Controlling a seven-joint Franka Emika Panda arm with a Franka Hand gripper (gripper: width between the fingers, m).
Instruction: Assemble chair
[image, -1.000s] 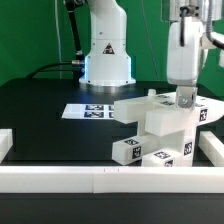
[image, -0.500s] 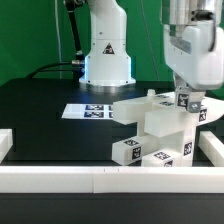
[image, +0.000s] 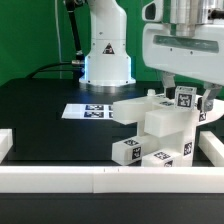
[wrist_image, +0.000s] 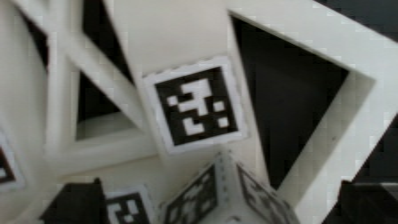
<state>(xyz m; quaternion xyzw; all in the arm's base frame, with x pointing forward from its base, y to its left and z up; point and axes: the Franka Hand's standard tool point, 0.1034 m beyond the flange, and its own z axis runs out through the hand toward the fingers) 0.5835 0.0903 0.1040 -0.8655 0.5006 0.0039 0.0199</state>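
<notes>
The chair (image: 160, 130) is a stack of chunky white tagged parts at the exterior view's right, near the front rail. A small tagged piece (image: 185, 97) sticks up from its top. My gripper (image: 185, 99) hangs broadside over it, open, with one finger on each side of that piece and a gap on both sides. In the wrist view a white frame part with a large tag (wrist_image: 192, 103) fills the picture. A tagged corner of a part (wrist_image: 249, 195) lies between my dark fingers (wrist_image: 71, 200) without touching them.
The marker board (image: 92, 111) lies flat on the black table behind the chair. A white rail (image: 100, 178) runs along the front, with short white walls at the left (image: 4, 143) and right (image: 212, 150). The arm's base (image: 107, 55) stands at the back.
The jaws have spread wide and let go of the upright tagged piece. The hand now shows broadside and sits at the same height over the chair.
</notes>
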